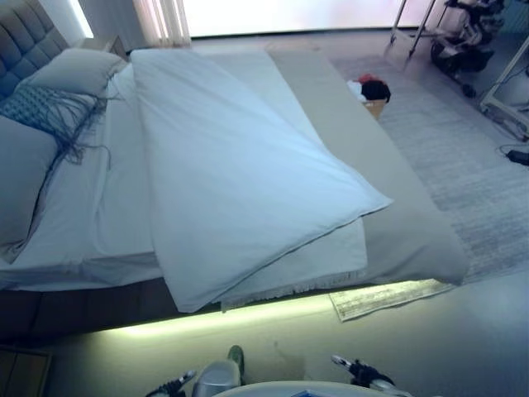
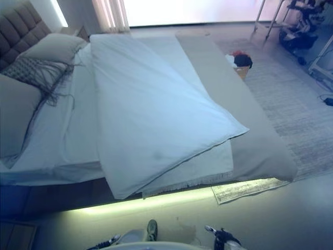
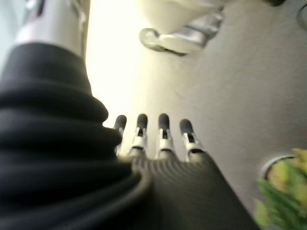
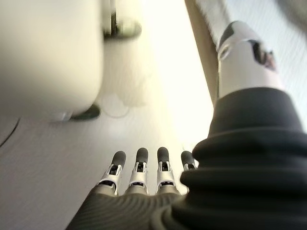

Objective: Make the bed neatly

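A white duvet [image 1: 240, 174] lies askew across the bed, folded over on itself, with a corner hanging over the near edge. A white sheet [image 1: 124, 198] shows beneath it, and a grey bedspread [image 1: 405, 231] covers the foot end. Pillows [image 1: 74, 70] and a fringed blue-grey cushion [image 1: 45, 112] lie by the tufted headboard [image 1: 25, 37]. My left hand [image 3: 153, 136] and right hand [image 4: 148, 170] hang beside me over the floor. Their fingers are straight and hold nothing. Both are well short of the bed.
A box of clothes [image 1: 370, 91] stands on the grey rug [image 1: 463, 157] beyond the bed. Metal stands and equipment [image 1: 463, 37] are at the far right. The rug's edge sticks out from under the bed's near corner. A wooden nightstand [image 1: 21, 372] is at the lower left.
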You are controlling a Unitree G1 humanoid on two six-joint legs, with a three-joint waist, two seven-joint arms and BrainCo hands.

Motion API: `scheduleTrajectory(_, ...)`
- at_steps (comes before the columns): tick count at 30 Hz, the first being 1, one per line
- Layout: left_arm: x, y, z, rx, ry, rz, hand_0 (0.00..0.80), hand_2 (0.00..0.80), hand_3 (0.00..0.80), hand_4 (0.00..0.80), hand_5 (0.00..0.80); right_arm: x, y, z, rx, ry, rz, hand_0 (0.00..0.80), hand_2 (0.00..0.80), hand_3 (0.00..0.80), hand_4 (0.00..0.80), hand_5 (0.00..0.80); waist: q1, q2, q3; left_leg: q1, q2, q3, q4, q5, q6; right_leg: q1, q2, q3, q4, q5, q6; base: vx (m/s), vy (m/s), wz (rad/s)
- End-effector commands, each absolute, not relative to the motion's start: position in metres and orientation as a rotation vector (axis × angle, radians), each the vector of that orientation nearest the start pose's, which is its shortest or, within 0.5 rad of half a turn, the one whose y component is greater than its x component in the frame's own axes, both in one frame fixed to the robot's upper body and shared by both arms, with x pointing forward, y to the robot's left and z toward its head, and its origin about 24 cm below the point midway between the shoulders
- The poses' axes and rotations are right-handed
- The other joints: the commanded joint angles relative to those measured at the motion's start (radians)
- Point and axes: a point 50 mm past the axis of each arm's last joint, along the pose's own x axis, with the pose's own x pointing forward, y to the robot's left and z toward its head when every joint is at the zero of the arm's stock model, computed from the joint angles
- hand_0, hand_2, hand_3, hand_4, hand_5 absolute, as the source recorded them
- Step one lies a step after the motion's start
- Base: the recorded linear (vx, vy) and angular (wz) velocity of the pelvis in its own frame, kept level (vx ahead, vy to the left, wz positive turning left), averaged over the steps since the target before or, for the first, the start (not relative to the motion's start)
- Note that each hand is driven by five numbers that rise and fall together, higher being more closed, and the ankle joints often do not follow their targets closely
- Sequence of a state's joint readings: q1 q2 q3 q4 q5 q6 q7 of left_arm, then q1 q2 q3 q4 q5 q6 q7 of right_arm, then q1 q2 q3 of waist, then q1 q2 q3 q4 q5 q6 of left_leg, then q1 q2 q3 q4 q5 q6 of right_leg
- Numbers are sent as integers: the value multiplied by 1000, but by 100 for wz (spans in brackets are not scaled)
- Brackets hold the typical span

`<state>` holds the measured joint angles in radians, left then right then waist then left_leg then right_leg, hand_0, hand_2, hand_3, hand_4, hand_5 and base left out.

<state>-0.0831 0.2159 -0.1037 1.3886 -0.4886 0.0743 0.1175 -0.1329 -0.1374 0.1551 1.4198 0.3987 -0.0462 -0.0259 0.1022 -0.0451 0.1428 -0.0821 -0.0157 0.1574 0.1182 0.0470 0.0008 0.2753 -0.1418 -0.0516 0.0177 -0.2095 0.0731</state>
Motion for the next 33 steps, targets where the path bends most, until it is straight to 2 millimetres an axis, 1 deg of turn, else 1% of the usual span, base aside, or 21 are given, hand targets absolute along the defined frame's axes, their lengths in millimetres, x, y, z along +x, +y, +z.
scheduleTrajectory(1,72,224,-170,-58,1395,434,0,0,0,0,0,123,-216,-159,81,1134,-255,0,0,0,0,0,20,18,-9,-177,49,-14,124,36,-43,78,-22,-27,-3,109,14,188,113,-6)
scheduleTrajectory(4,69,223,-170,-67,1410,431,0,0,0,0,0,122,-214,-159,89,1147,-273,0,0,0,0,0,19,10,-23,-157,52,5,128,14,-30,88,-49,-42,6,109,40,206,126,-4)
scheduleTrajectory(5,69,223,-170,-53,1410,417,0,0,0,0,0,117,-214,-161,103,1154,-296,0,0,0,0,0,19,3,-33,-139,42,9,110,3,-14,91,-61,-50,35,120,55,202,110,1)
scheduleTrajectory(6,70,225,-170,-35,1409,398,0,0,0,0,0,114,-214,-162,116,1159,-311,0,0,0,0,0,16,-2,-41,-113,33,14,89,-2,0,68,-81,-62,100,172,68,191,120,0)
scheduleTrajectory(7,71,226,-169,-22,1403,380,0,0,0,0,0,112,-215,-162,119,1159,-322,0,0,0,0,0,1,0,-39,-59,23,17,55,-12,17,-15,-113,-69,233,247,81,165,153,-1)
scheduleTrajectory(8,73,227,-169,-13,1396,363,0,0,0,0,0,111,-218,-162,120,1153,-331,0,0,0,0,0,-19,17,-36,-13,25,14,19,-16,30,-105,-113,-67,330,300,77,174,175,-13)
scheduleTrajectory(9,75,228,-168,2,1390,351,0,0,0,0,0,109,-220,-162,126,1147,-339,0,0,0,0,0,-35,27,-30,20,22,7,-7,-18,37,-170,-99,-58,380,305,70,184,156,-10)
scheduleTrajectory(10,77,229,-168,16,1385,346,0,0,0,0,0,107,-222,-162,137,1142,-347,0,0,0,0,0,-53,40,-19,52,21,-10,-34,-16,40,-232,-68,-56,402,294,56,191,82,5)
scheduleTrajectory(11,80,231,-167,22,1380,350,0,0,0,0,0,106,-223,-162,150,1139,-350,0,0,0,0,0,-70,45,-9,82,16,-23,-59,-15,39,-276,-49,-62,395,280,44,151,25,19)
scheduleTrajectory(12,80,232,-167,23,1378,352,0,0,0,0,0,106,-224,-162,153,1140,-351,0,0,0,0,0,-75,46,-6,92,14,-28,-66,-14,38,-280,-46,-65,393,275,41,153,-50,31)
scheduleTrajectory(15,89,233,-164,26,1353,349,0,0,0,0,0,107,-224,-161,160,1132,-339,0,0,0,0,0,-108,53,18,147,4,-69,-116,-21,30,-341,6,-62,248,257,27,126,-127,31)
scheduleTrajectory(17,94,231,-164,20,1328,348,0,0,0,0,0,114,-223,-159,175,1103,-338,0,0,0,0,0,-132,45,35,161,-20,-106,-119,-51,29,-420,25,-33,134,321,48,82,-193,35)
scheduleTrajectory(18,97,230,-164,15,1316,345,0,0,0,0,0,120,-223,-158,174,1091,-329,0,0,0,0,0,-140,44,42,161,-25,-114,-112,-66,29,-449,32,-24,108,343,50,28,-161,39)
scheduleTrajectory(19,100,228,-163,13,1306,340,0,0,0,0,0,124,-223,-156,165,1085,-327,0,0,0,0,0,-148,44,49,152,-31,-125,-97,-80,34,-464,37,5,98,351,46,27,-117,45)
scheduleTrajectory(20,100,225,-164,9,1305,343,0,0,0,0,0,127,-222,-156,150,1094,-319,0,0,0,0,0,-147,42,50,137,-38,-129,-82,-77,35,-440,40,25,88,347,37,70,-104,67)
scheduleTrajectory(21,98,223,-165,3,1310,347,0,0,0,0,0,127,-221,-156,140,1103,-318,0,0,0,0,0,-144,42,46,128,-41,-135,-72,-72,35,-420,49,30,84,342,29,103,-103,87)
scheduleTrajectory(23,93,216,-167,3,1323,328,0,0,0,0,0,127,-216,-157,141,1104,-300,0,0,0,0,0,-131,39,40,123,-41,-134,-66,-69,30,-377,52,9,67,326,20,105,-104,75)
scheduleTrajectory(24,94,214,-167,9,1321,310,0,0,0,0,0,129,-215,-157,142,1099,-295,0,0,0,0,0,-127,39,38,121,-42,-138,-69,-64,27,-364,53,9,53,324,15,74,-86,29)
scheduleTrajectory(28,98,201,-168,13,1314,257,0,0,0,0,0,139,-213,-153,143,1062,-280,0,0,0,0,0,-112,40,22,131,-37,-154,-101,-45,17,-301,61,-10,15,307,1,76,-40,1)
scheduleTrajectory(31,97,200,-169,22,1315,264,0,0,0,0,0,142,-212,-152,161,1047,-281,0,0,0,0,0,-108,39,17,141,-30,-146,-98,-51,15,-294,61,-35,35,285,-4,85,-50,14)
scheduleTrajectory(33,97,205,-168,42,1316,281,0,0,0,0,0,146,-210,-151,238,1017,-298,0,0,0,0,0,-104,33,21,137,-27,-128,-63,-68,12,-288,61,-57,52,267,-12,82,-78,17)
